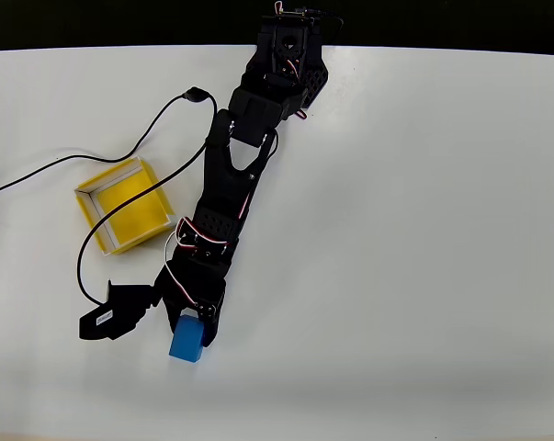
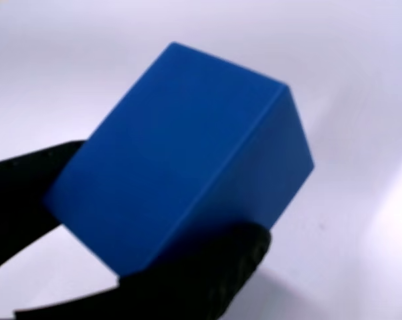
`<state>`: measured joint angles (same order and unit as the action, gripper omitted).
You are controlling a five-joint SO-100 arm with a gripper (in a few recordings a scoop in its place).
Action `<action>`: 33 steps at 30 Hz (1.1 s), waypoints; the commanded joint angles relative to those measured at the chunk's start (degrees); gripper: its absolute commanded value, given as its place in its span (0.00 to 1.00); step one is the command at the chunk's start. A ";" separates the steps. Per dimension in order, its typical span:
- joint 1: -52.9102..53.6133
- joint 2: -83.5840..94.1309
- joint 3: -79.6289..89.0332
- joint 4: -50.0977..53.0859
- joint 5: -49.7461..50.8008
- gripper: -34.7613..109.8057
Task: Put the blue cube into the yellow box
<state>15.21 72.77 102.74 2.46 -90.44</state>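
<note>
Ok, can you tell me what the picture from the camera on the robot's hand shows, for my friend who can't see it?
A bright blue cube fills most of the wrist view, tilted, with black fingers touching it at the lower left and bottom. Behind it is a plain white table.

Bright, even light is washing the white worktop (image 1: 423, 230) overhead, casting only faint shadows; in the wrist view the blue cube (image 2: 181, 160) is looking soft, slightly blurred.
</note>
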 commanded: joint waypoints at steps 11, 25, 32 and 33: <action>8.61 44.82 23.73 3.69 -6.24 0.34; 30.94 52.82 32.61 -1.85 -8.79 0.34; 38.50 43.51 27.77 -4.39 -9.05 0.34; 38.94 42.80 27.77 -4.48 -8.88 0.34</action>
<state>51.06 114.79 137.99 1.49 -98.53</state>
